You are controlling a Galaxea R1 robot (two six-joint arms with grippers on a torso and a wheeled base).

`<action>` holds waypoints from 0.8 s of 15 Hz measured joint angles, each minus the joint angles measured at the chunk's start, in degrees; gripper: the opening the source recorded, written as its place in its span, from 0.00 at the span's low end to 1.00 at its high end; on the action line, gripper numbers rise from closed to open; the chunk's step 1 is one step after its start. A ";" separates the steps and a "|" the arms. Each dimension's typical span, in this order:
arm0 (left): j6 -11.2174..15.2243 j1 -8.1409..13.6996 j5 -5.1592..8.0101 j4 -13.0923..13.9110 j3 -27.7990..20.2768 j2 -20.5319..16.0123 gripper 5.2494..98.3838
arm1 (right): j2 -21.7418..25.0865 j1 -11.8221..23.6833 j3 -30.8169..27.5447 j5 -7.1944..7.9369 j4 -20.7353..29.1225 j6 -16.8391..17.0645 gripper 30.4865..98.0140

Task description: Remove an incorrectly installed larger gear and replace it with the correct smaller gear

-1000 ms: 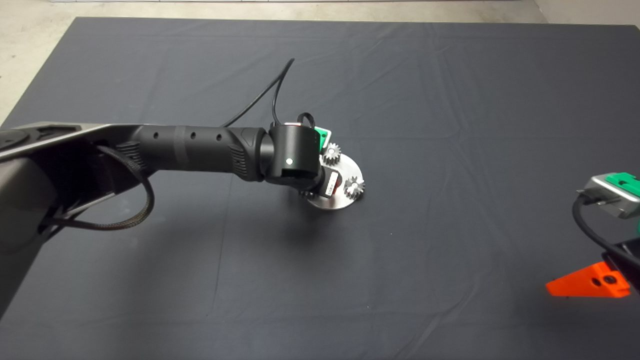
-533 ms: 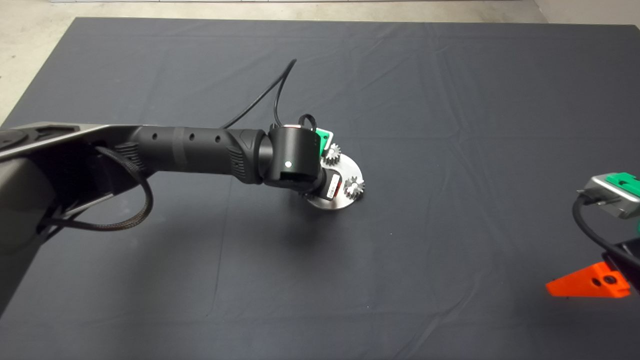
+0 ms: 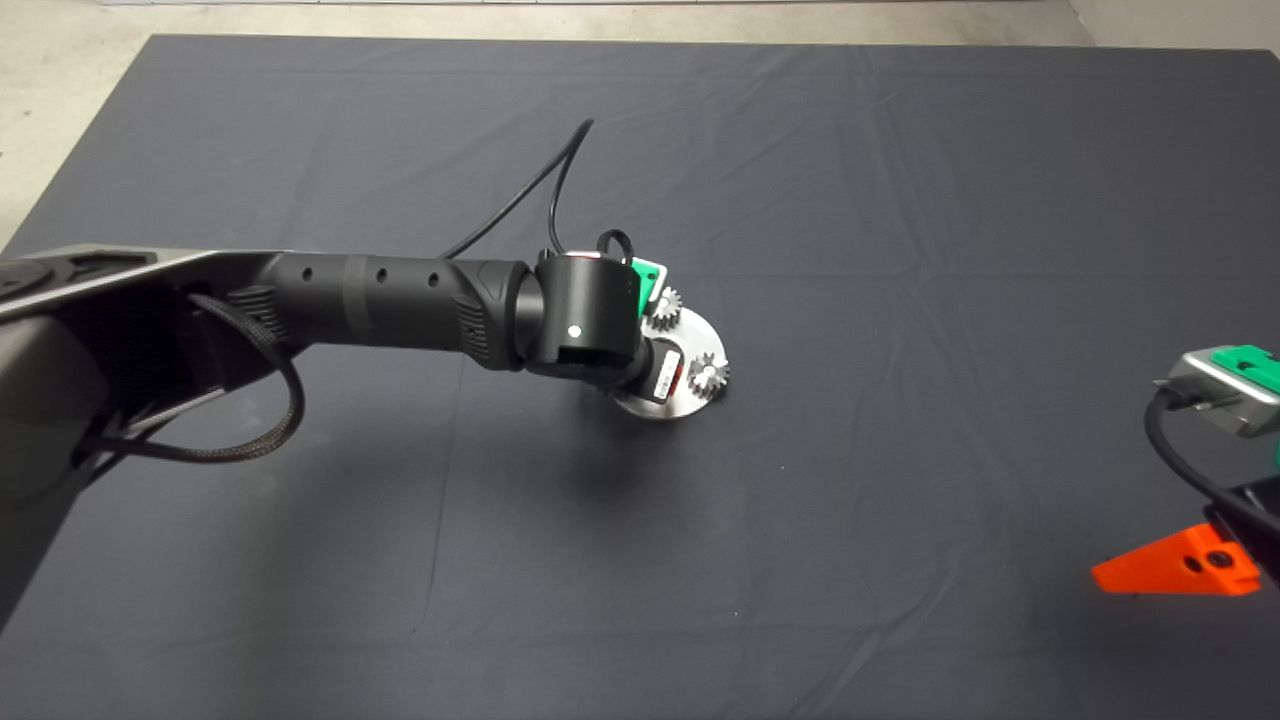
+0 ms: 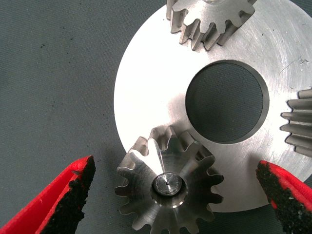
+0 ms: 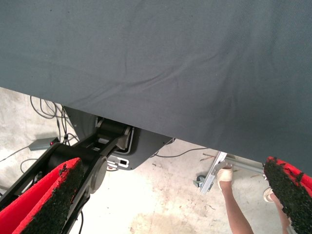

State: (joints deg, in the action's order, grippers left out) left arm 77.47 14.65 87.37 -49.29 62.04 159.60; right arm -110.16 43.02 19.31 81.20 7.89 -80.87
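The larger gear (image 4: 168, 187), round with blunt teeth, sits on a pin at the rim of the round steel plate (image 4: 146, 97). My left gripper (image 4: 175, 183) is open, with one finger on each side of this gear and not touching it. Two compact gears (image 4: 209, 19) (image 4: 298, 122) stand on the same plate. In the head view my left wrist (image 3: 585, 320) covers the larger gear; the plate (image 3: 690, 345) and the two compact gears (image 3: 662, 303) (image 3: 708, 375) show beside it. No loose smaller gear is in view. My right gripper (image 3: 1180, 570) is parked, open.
The plate has a large round hole (image 4: 226, 100) in its middle. The right wrist view shows the mat's edge (image 5: 146, 126), the floor, the robot's base and a person's feet (image 5: 226, 175). A black cable (image 3: 545, 185) arcs above the left wrist.
My left wrist has barely moved over the plate. The gears, the plate and the right arm have not moved.
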 measured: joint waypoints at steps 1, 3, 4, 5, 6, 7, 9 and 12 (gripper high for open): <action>0.01 -0.01 0.00 0.01 0.00 -0.04 0.85 | -0.01 0.00 0.00 0.00 -0.01 0.00 1.00; 0.01 -0.02 0.00 0.01 0.00 -0.39 0.80 | -0.01 0.00 0.00 0.02 -0.01 0.00 0.99; 0.00 -0.02 0.00 0.01 0.00 -0.59 0.80 | -0.01 0.00 0.00 0.01 -0.01 0.00 1.00; 0.00 -0.02 0.02 0.00 0.00 -0.76 0.80 | 0.01 0.00 0.00 0.02 -0.01 0.00 1.00; 0.00 -0.05 0.03 0.01 0.00 -0.89 0.80 | -0.01 0.00 0.00 0.00 -0.01 0.00 1.00; 0.00 -0.05 0.04 0.00 0.00 -0.91 0.80 | 0.01 0.00 0.00 0.00 -0.01 0.00 1.00; -0.02 -0.05 0.02 0.00 0.00 -0.91 0.80 | 0.01 0.00 0.00 0.02 0.01 0.00 1.00; -0.02 -0.05 0.02 0.00 0.00 -0.91 0.80 | 0.00 0.00 0.00 0.02 -0.01 0.00 1.00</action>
State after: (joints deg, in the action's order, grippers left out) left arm 77.45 14.60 87.39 -49.29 62.04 158.68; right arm -110.16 43.02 19.31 81.23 7.88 -80.87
